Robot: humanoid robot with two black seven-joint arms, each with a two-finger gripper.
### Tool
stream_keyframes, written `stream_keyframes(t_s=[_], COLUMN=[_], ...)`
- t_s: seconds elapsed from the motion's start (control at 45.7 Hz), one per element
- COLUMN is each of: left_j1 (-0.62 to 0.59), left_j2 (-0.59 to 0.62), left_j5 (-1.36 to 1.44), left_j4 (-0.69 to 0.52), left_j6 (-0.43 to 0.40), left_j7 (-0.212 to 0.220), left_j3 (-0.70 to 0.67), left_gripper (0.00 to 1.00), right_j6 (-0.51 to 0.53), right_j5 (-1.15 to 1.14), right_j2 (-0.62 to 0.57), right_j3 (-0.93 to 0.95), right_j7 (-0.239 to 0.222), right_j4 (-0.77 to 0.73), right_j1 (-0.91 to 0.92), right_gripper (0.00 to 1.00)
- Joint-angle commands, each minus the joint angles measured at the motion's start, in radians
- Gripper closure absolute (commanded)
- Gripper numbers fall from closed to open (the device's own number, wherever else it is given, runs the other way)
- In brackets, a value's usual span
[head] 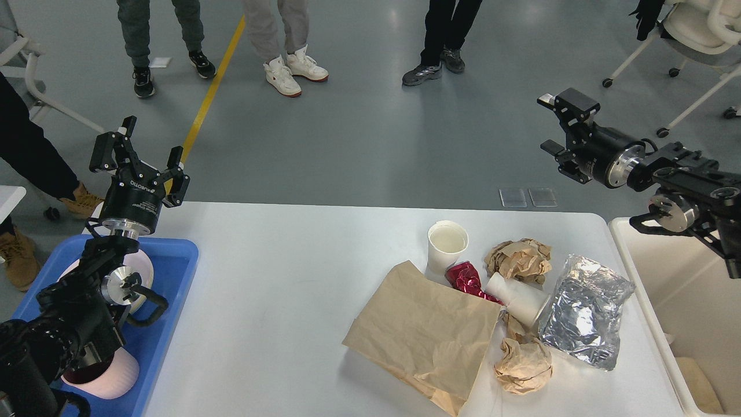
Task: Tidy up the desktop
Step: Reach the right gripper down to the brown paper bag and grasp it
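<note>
The white desktop (278, 289) carries a heap of litter at its right half: an upright paper cup (447, 243), a red foil wrapper (466, 278), a paper cup lying on its side (518, 298), a crumpled brown paper ball (519, 259), a flat brown paper bag (425, 333), a second brown paper ball (524, 365) and a silver foil bag (584, 318). My right gripper (551, 124) hangs open and empty beyond the table's far right edge, pointing left. My left gripper (147, 145) stands open and empty above the table's far left corner.
A blue tray (173, 266) at the left holds a pink cup (104, 370) and a white dish, partly hidden by my left arm. A cream bin (694, 301) stands at the table's right end. People's legs and a wheeled chair are on the floor beyond.
</note>
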Motion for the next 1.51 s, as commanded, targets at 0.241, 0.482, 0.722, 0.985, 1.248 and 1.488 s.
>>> stream_keyframes(t_s=[0.241, 0.482, 0.722, 0.985, 1.248, 1.488], left_j1=[0.000, 0.000, 0.000, 0.000, 0.000, 0.000], left_j2=[0.001, 0.001, 0.001, 0.001, -0.001, 0.001], left_j5=[0.000, 0.000, 0.000, 0.000, 0.000, 0.000], left_j4=[0.000, 0.001, 0.000, 0.000, 0.000, 0.000], left_j6=[0.000, 0.000, 0.000, 0.000, 0.000, 0.000], left_j7=[0.000, 0.000, 0.000, 0.000, 0.000, 0.000], left_j3=[0.000, 0.000, 0.000, 0.000, 0.000, 0.000], left_gripper=[0.04, 0.04, 0.04, 0.04, 0.04, 0.04], right_j6=[0.213, 0.455, 0.734, 0.734, 0.734, 0.589], right_j5=[0.018, 0.030, 0.028, 0.024, 0.031, 0.031], right_j2=[0.072, 0.171, 0.275, 0.348, 0.366, 0.360], right_j3=[-0.743, -0.949, -0.955, -0.949, -0.917, -0.796], right_j7=[-0.087, -0.087, -0.087, -0.092, -0.093, -0.095], right_j4=[0.209, 0.258, 0.329, 0.353, 0.338, 0.335], right_j1=[0.407, 0.591, 0.753, 0.839, 0.626, 0.412], right_gripper=[0.00, 0.00, 0.00, 0.00, 0.00, 0.00])
